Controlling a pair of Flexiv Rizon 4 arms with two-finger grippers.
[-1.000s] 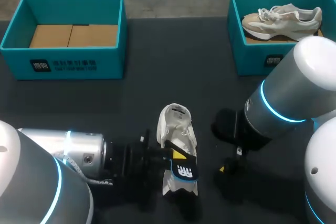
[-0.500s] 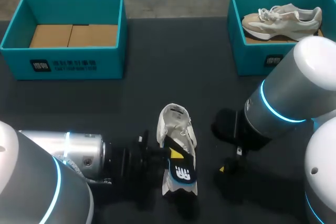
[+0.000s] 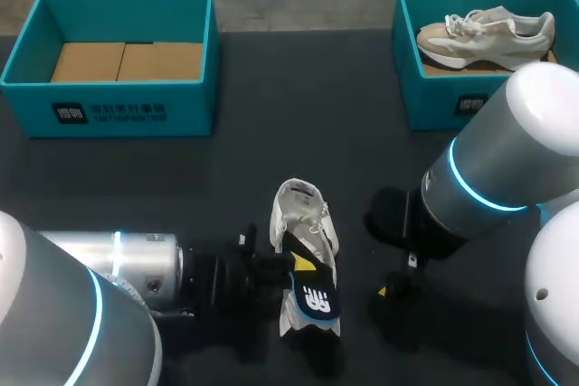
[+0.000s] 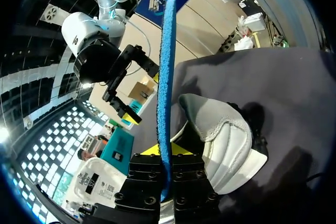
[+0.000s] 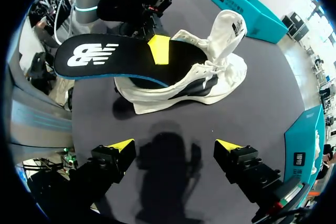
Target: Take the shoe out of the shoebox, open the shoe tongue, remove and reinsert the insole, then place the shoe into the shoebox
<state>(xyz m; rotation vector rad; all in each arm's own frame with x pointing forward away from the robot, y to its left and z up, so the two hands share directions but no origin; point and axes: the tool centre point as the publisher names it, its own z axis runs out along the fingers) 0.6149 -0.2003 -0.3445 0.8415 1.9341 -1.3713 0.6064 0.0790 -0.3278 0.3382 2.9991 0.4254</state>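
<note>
Shoe: a white sneaker (image 3: 306,228) sits mid-surface on the robot's side, well apart from both shoeboxes. Its tongue (image 3: 303,198) is folded back and the mouth is open.
Insole: the black insole (image 3: 314,296) has a blue underside. One end sits in the sneaker's mouth. The logo end juts out past the heel, off the surface.
Left gripper: the left gripper (image 3: 303,268) is closed on the insole. It pinches it through its thickness, with one yellow tip on the top face near the collar.
Right gripper: the right gripper (image 5: 174,148) is spread wide and holds nothing. It hangs over bare surface just beside the sneaker.
Step in hand: probably the insole stage, with the tongue already opened. Whether the insole is being drawn out or fed back in cannot be told here.
Next move: either way the insole must travel along the shoe's length. The sneaker is unheld and could slide with the pull, so the free gripper may need to steady it.
Surface: the dark matte surface (image 3: 298,115).
Shoeboxes: the teal left shoebox (image 3: 194,97) at the far left holds only a cardboard liner (image 3: 127,61). The teal right shoebox (image 3: 425,106) at the far right holds a second, beige sneaker (image 3: 488,29).
</note>
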